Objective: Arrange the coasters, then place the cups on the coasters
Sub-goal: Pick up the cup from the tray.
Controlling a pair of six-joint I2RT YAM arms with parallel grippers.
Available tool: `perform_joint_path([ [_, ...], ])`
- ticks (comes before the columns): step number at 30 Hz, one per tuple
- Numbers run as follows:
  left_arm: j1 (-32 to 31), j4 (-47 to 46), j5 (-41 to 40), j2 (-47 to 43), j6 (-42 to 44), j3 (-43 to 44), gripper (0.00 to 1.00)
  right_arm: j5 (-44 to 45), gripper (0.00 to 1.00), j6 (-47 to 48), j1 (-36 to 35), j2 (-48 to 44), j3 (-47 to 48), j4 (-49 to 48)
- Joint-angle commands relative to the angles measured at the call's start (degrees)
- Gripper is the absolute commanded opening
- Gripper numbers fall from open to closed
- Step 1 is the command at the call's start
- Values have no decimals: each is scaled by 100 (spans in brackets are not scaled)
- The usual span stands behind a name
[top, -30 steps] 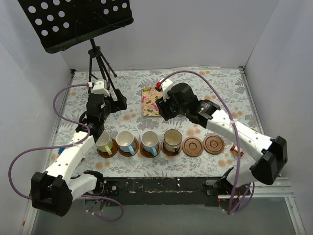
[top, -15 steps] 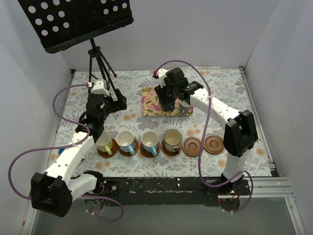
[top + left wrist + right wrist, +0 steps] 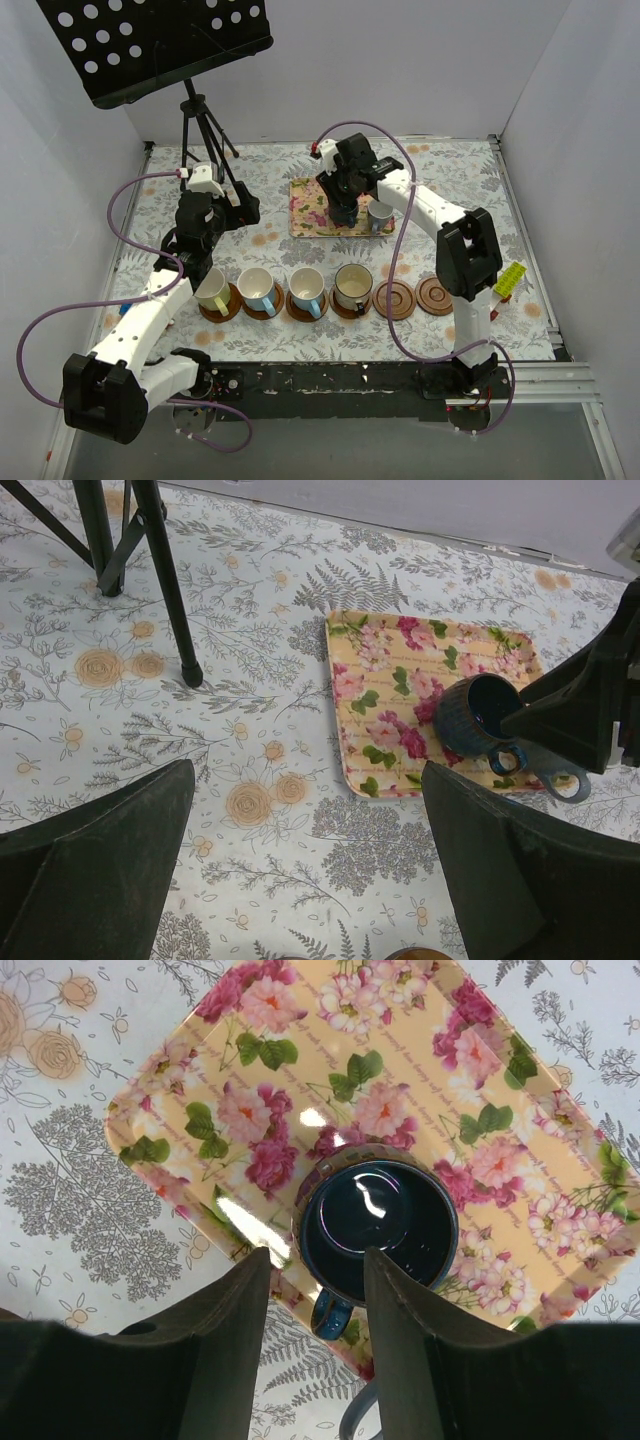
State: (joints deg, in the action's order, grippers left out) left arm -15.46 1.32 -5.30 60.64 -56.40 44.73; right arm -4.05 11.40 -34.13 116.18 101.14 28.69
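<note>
While four cups (image 3: 258, 287) sat on coasters (image 3: 303, 318) lower centre and two lay bare, right gripper (image 3: 315, 1265) jaws stood spread astride handle of dark blue cup (image 3: 378, 1218) on tray (image 3: 420, 1050), upper centre; left gripper (image 3: 307, 770) jaws gaped.

No legible text, number, brand mark or sign can be read in any view. The floral tray (image 3: 420, 1070) carries rows of fine cursive lettering printed across its surface between the flowers. The characters are too small and blurred to make out.
</note>
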Motion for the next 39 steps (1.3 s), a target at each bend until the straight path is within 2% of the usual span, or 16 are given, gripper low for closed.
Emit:
perform_joint_path([
  [1,26,-9,47,-70,6,159,98,45,49,196,3,238,265,-12],
  [24,26,-27,91,53,-11,168,98,177,41,179,-120,1020,468,-320],
  [33,35,-27,64,44,-2,168,98,230,21,47,-147,1091,441,-381],
  [39,26,-27,64,44,6,168,98,256,1,38,-155,1030,459,-329],
])
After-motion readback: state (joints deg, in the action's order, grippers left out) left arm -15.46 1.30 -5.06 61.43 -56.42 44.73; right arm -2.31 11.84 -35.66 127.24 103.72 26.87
